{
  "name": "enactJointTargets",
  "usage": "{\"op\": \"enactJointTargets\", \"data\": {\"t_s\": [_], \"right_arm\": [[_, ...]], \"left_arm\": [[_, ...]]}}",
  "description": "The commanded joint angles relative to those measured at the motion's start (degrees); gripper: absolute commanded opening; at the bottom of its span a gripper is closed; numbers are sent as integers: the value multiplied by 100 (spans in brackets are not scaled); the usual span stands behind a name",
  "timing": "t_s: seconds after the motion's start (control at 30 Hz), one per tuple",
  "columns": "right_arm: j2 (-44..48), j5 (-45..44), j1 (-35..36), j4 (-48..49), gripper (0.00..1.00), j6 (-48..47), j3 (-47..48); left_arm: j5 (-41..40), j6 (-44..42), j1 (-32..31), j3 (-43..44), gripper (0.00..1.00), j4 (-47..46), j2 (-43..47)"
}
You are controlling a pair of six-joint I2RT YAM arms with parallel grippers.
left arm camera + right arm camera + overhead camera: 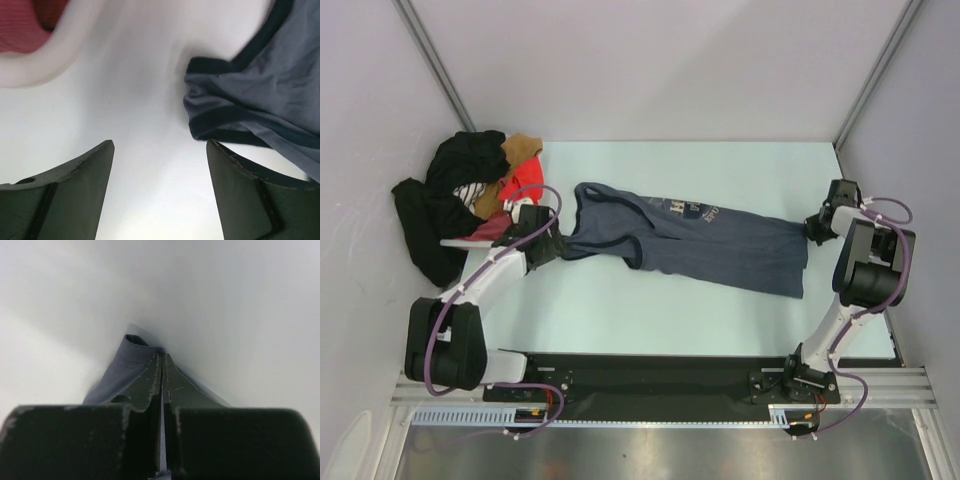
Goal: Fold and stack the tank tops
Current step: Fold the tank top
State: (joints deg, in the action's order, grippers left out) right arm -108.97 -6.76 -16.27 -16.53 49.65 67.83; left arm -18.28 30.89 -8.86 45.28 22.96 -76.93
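**Folding begun: one top laid out, none stacked**

You have the table carrying one task garment in the open. The blue-grey tank top lies stretched flat across the centre of the top view, straps towards the left, hem towards the right and the chest print facing up. It is doubled over lengthwise.

At the upper left of that view a heap of clothes sits at the table's edge, mostly black with a bright orange-red piece. Below it is a white tray with dark red cloth in it. I judge this to be the second top, not yet brought out, though too little shows to be sure.

Your right gripper, at centre right of the top view, is clamped on the blue-grey top's hem. Your left gripper stands wide with nothing between its jaws, and the shoulder strap lies on the table just beyond its right finger.

Remaining, in my judgement: the rest of the folding and the stacking.
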Motion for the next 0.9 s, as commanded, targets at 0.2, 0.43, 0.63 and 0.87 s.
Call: {"op": "enactJointTargets", "data": {"t_s": [0.2, 0.43, 0.63, 0.87], "right_arm": [[587, -554, -148, -429, 0, 150, -745], [1009, -624, -148, -613, 0, 326, -1132], [1071, -590, -157, -1106, 0, 502, -1307], [1299, -290, 141, -1316, 0, 309, -1624]], "left_arm": [[1784, 1064, -554, -607, 71, -1407, 380], [2013, 1876, -722, -670, 63, -2577, -890], [1687, 1903, -600, 700, 64, -2340, -2272], [2004, 1903, -485, 2684, 66, -1665, -3617]]}}
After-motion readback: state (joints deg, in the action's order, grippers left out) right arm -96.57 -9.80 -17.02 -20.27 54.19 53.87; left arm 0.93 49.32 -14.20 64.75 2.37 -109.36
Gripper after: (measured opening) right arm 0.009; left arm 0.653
